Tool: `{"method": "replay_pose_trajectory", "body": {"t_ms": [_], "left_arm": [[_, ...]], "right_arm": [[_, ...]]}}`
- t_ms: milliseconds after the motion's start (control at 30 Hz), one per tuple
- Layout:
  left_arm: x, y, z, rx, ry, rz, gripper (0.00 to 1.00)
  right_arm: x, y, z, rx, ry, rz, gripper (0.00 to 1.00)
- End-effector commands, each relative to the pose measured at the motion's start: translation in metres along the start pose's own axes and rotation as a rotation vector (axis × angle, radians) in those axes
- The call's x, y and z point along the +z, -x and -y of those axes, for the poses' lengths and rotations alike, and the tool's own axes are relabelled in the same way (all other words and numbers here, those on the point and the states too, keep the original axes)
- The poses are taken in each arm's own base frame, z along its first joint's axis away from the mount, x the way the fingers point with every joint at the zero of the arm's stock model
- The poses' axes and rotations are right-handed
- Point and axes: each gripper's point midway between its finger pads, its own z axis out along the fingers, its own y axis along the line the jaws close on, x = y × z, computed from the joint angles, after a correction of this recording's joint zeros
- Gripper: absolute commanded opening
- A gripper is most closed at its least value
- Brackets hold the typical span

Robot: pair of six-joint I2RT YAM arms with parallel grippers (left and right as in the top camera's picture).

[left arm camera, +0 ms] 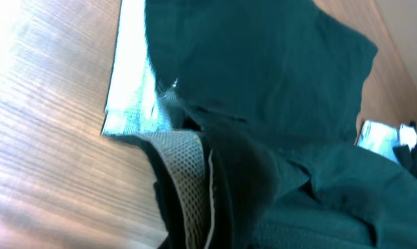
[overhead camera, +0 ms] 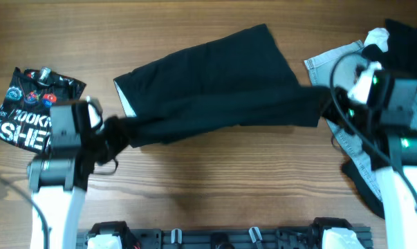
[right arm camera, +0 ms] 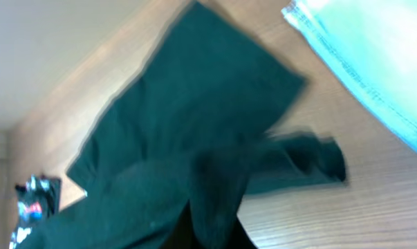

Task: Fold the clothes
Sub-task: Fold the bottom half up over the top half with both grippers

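A large black garment (overhead camera: 215,83) lies stretched across the middle of the wooden table, with a pale mesh inner face showing at its left edge (overhead camera: 125,104). My left gripper (overhead camera: 118,135) is shut on its left end; the left wrist view shows grey mesh and white trim (left arm camera: 187,180) bunched at the jaws. My right gripper (overhead camera: 327,104) is shut on its right end; the right wrist view shows black cloth (right arm camera: 215,187) pulled into the jaws. Light-blue denim (overhead camera: 332,59) lies at the right under the right arm and shows in the right wrist view (right arm camera: 374,62).
A black printed bag (overhead camera: 28,97) lies at the far left, by the left arm. More dark and white clothing (overhead camera: 395,34) is piled at the back right, and dark cloth (overhead camera: 364,183) lies by the right arm's base. A rail (overhead camera: 222,235) runs along the front edge.
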Motion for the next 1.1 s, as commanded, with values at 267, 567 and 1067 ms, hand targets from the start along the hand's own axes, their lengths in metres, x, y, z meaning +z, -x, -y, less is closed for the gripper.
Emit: {"method": "replay_pose_trajectory", "body": {"t_ms": [267,567,1067], "left_arm": [[0.101,0.152,-0.023,-0.040,0.117,0.311,0.04],[0.157,0.212,-0.004,-0.043,-0.047,0.480,0.66],[0.199,0.111,-0.035,-0.036,0.040,0.014,0.66]], "right_arm": [[0.157,0.054,-0.023,-0.169,0.126,0.053,0.06],[0.250,0.081,-0.064,-0.126,0.318,0.295,0.49],[0.265,-0.071,0.101,-0.217,-0.190,-0.392,0.46]]}}
